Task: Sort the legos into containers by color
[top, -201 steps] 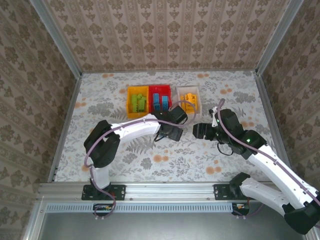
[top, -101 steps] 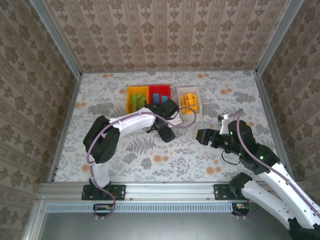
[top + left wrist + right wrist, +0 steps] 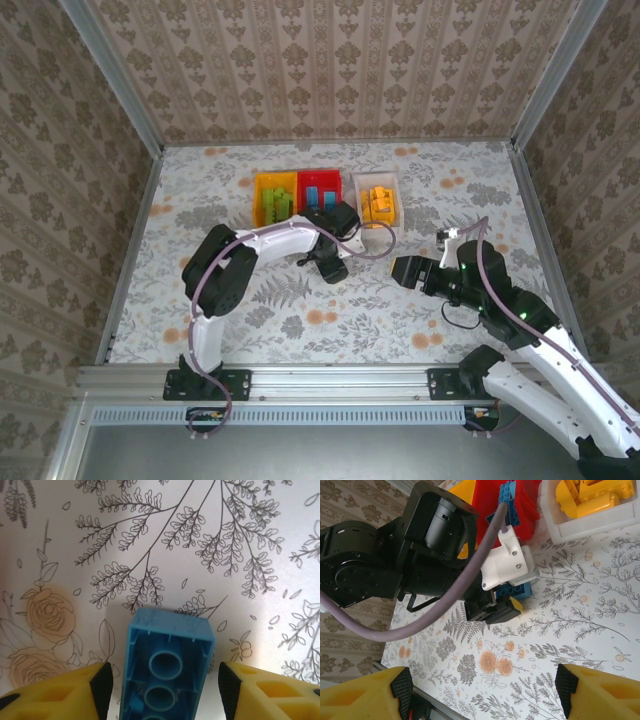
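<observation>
Nearest the bases, the right arm [image 3: 510, 310] hangs over the bench [image 3: 330, 330] with its jaws wide and holding nothing; its yellow fingers [image 3: 370, 697] sit at the lower corners of its wrist view

At 9 o'clock from them in the top view, and close by, the left arm [image 3: 270, 240] has its jaws down at the bench, so it is plainly the nearer one to the piece in hand. In the left wrist view a blue brick [image 3: 167, 630] lies between the black pads [image 3: 103, 685], hollow underside up. Its long axis runs from 6 to 12 o'clock, in line with the fingers, so the jaws cross its short width. A thin strip of bench shows on either side of it: the left jaws stand half-closed around the brick and, as far as I can tell, do not yet pinch it. The brick looks well centred for the squeeze

Farther off, the bins stand in a row. The red bin [image 3: 301, 200], with blue bricks in it, is at 12 o'clock from the left jaws and just beyond them. The yellow bin [image 3: 258, 205], with green ones, is at 11, and the white bin [image 3: 355, 195], with yellow ones, is at 1. The brick probably belongs in the red bin, a short lift away

No brand, label or writing can be read
</observation>
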You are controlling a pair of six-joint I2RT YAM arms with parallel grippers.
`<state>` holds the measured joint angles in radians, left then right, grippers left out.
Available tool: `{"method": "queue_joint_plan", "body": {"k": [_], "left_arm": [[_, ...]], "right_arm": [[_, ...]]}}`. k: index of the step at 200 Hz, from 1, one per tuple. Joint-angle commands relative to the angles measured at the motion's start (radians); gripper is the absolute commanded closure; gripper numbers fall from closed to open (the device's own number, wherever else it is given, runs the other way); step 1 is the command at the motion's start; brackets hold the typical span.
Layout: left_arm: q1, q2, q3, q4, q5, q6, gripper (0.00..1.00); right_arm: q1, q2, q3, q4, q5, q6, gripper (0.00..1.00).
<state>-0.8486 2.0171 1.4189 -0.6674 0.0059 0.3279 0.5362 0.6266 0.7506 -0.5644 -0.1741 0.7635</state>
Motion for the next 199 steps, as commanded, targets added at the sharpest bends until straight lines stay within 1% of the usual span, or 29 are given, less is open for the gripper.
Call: {"method": "queue_joint_plan", "body": {"k": [1,9,34,42,44,56,77,95,119,159,176,199], "left_arm": [[0.002,0.019,-0.008,0.012,0.019,-0.009,0.56],[0.000,0.013,-0.014,0.018,0.019,-0.019,0.61],[-0.001,-0.030,-0.020,0.026,-0.024,-0.073,0.67],[0.002,-0.054,-0.010,0.017,-0.044,-0.109,0.68],[0.003,-0.061,-0.007,0.016,-0.047,-0.115,0.68],[0.017,-0.106,0.001,0.017,-0.055,-0.164,0.68],[0.081,-0.176,0.055,0.003,-0.022,-0.265,0.69],[0.147,-0.186,0.130,-0.013,0.027,-0.351,0.70],[0.211,-0.142,0.250,-0.026,0.079,-0.447,0.73],[0.281,0.016,0.480,-0.065,0.087,-0.580,0.73],[0.302,0.087,0.570,-0.075,0.110,-0.619,0.73],[0.309,0.179,0.674,-0.086,0.116,-0.636,0.73]], "right_arm": [[0.007,0.001,-0.012,0.021,-0.023,0.013,0.22],[0.007,0.001,-0.013,0.021,-0.021,0.011,0.22],[0.007,0.001,-0.013,0.021,-0.019,0.008,0.22],[0.007,0.002,-0.011,0.021,-0.021,0.005,0.22],[0.007,0.002,-0.011,0.046,-0.022,0.003,0.22],[0.007,0.005,-0.011,0.071,-0.029,-0.007,0.22],[0.002,0.052,-0.010,0.151,-0.061,-0.035,0.21],[-0.005,0.134,0.025,0.208,-0.070,-0.057,0.22],[-0.017,0.242,0.107,0.259,-0.060,-0.088,0.22],[-0.047,0.418,0.234,0.278,-0.051,-0.092,0.24],[-0.054,0.461,0.260,0.289,-0.054,-0.078,0.25],[-0.058,0.476,0.262,0.301,-0.057,-0.067,0.25]]}}
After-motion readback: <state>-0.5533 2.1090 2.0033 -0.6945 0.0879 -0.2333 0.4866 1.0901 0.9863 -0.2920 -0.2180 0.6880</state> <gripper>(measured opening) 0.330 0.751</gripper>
